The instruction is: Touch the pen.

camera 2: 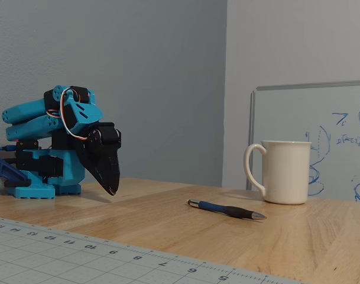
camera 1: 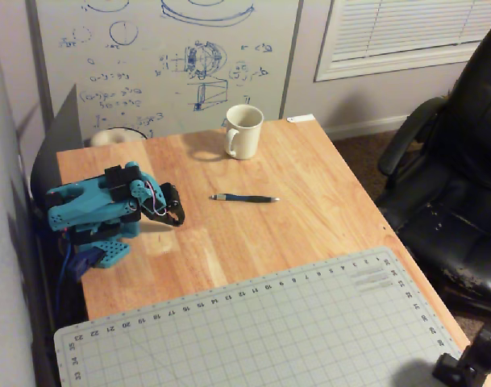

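Observation:
The pen [camera 1: 245, 197] is thin and dark blue with silvery ends. It lies flat on the wooden table, in front of the cream mug; it also shows in the fixed view [camera 2: 227, 209]. My gripper [camera 1: 178, 217] is black on a folded blue arm, left of the pen in the overhead view and clearly apart from it. In the fixed view the gripper [camera 2: 112, 190] points down with its jaws together, its tip just above the table, and holds nothing.
A cream mug [camera 1: 245, 131] stands behind the pen, also in the fixed view [camera 2: 282, 171]. A grey cutting mat [camera 1: 261, 330] covers the table's near part. A black office chair [camera 1: 459, 161] stands right of the table. A whiteboard [camera 1: 164, 56] leans behind.

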Tool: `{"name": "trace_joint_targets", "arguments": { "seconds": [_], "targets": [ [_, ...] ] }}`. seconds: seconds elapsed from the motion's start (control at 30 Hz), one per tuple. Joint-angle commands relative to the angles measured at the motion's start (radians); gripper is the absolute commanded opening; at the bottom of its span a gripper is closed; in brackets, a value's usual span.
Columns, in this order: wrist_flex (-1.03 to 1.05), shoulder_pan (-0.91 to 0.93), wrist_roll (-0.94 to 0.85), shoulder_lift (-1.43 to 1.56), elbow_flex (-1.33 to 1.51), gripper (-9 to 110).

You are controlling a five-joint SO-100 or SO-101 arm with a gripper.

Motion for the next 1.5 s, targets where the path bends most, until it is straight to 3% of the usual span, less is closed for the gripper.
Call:
{"name": "trace_joint_targets", "arguments": {
  "seconds": [0.0, 0.23, 0.53, 0.8, 1.03, 1.47],
  "targets": [
    [0.005, -0.005, 0.009, 0.002, -0.012, 1],
    [-0.020, -0.005, 0.002, 0.003, -0.049, 1],
    [-0.219, -0.103, 0.012, -0.127, -0.178, 0],
    [-0.411, -0.227, 0.014, -0.798, -0.571, 0],
    [-0.443, -0.239, 0.012, -1.365, -1.074, 1],
    [-0.433, -0.175, -0.003, -1.881, -1.582, 1]
  ]
}}
